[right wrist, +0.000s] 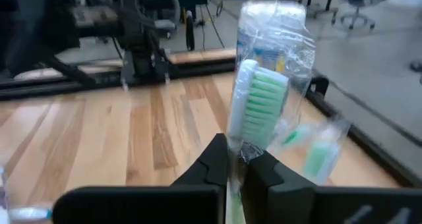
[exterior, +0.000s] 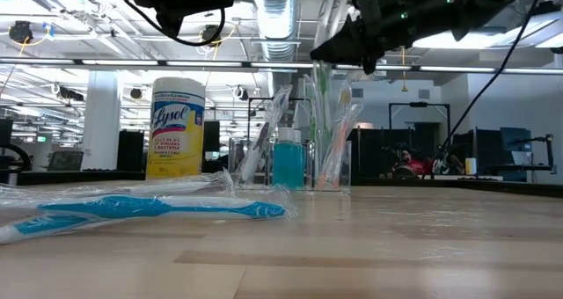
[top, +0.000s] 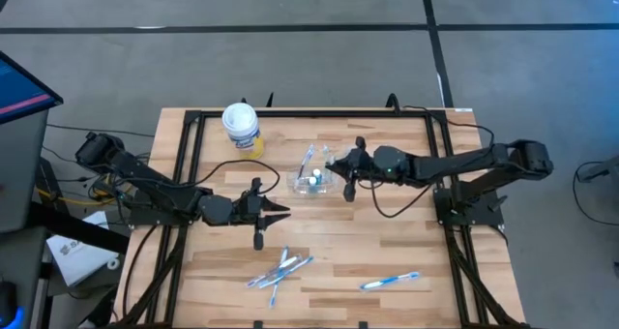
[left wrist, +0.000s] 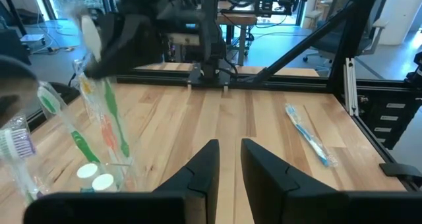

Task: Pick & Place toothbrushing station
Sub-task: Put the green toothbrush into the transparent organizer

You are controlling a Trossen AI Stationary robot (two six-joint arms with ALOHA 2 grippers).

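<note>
Right gripper (right wrist: 235,159) is pinching a wrapped green brush (right wrist: 258,102), long axis running up out of the jaws, and hanging just above the cup (top: 312,183) at mid-table. Left gripper (left wrist: 229,159) is waiting beside the cup, jaws slightly parted and empty. Farther off, loose brushes (top: 279,269) are lying at the table's near edge.

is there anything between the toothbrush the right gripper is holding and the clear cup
Nothing visible blocks it. The right gripper, shut on a wrapped green toothbrush, is right beside the clear cup, which already holds several brushes.
</note>
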